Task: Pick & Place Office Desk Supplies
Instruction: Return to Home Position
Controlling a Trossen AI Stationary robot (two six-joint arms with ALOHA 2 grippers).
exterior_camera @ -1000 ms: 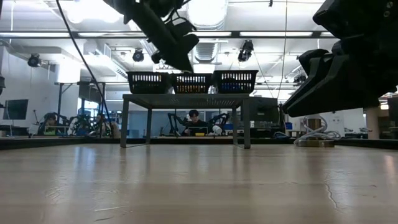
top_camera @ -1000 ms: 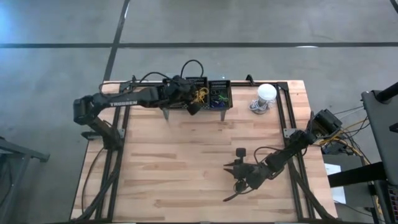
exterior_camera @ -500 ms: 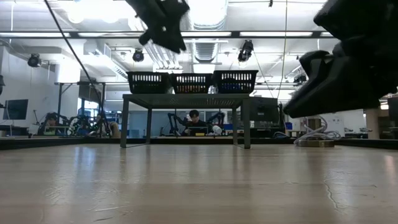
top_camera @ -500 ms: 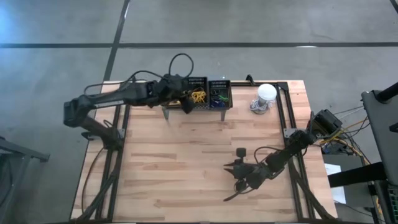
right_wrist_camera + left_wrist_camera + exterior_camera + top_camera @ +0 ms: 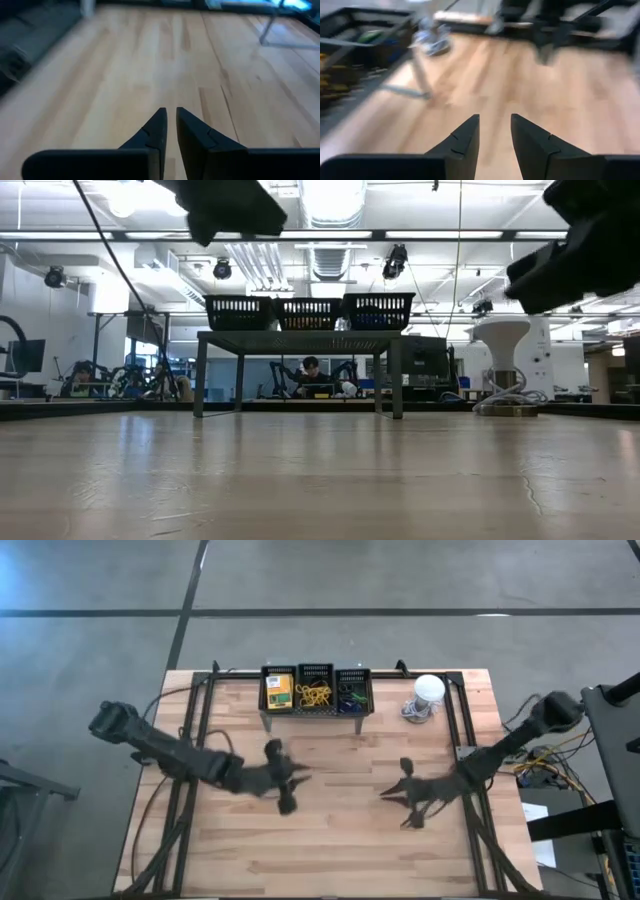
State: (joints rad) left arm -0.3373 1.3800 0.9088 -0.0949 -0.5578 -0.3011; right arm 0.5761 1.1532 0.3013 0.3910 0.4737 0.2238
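Seen from above, with the table's far edge as 12 o'clock, the office supplies sit in a row of three small black mesh baskets (image 5: 309, 312). The row runs 9 to 3 on a grey perforated metal shelf (image 5: 300, 337) at the 12 o'clock edge of the light wooden plank table (image 5: 330, 850). The palm-sized yellow-and-green crayon box (image 5: 279, 692) lies flat in the 9 o'clock basket, its long axis on the 12–6 line; which end is its top cannot be told. The thin yellow rubber bands (image 5: 316, 694) form a loose tangle with no clear axis in the middle basket. The 3 o'clock basket holds small dark, green and blue bits too small to name. The left gripper (image 5: 290, 778) hovers over mid-table pointing towards 3 o'clock, its fingers (image 5: 465, 137) a narrow gap apart with nothing between them. The baskets lie well apart from it, at about 12 to 1 o'clock. The right gripper (image 5: 398, 790) points towards 9 o'clock, facing the left one, its fingers (image 5: 155, 130) almost pressed together with only a thin slit showing, and it is empty. The baskets lie between 10 and 11 o'clock from it. A white round bulb-like object (image 5: 428, 690) stands near the shelf's 3 o'clock end.
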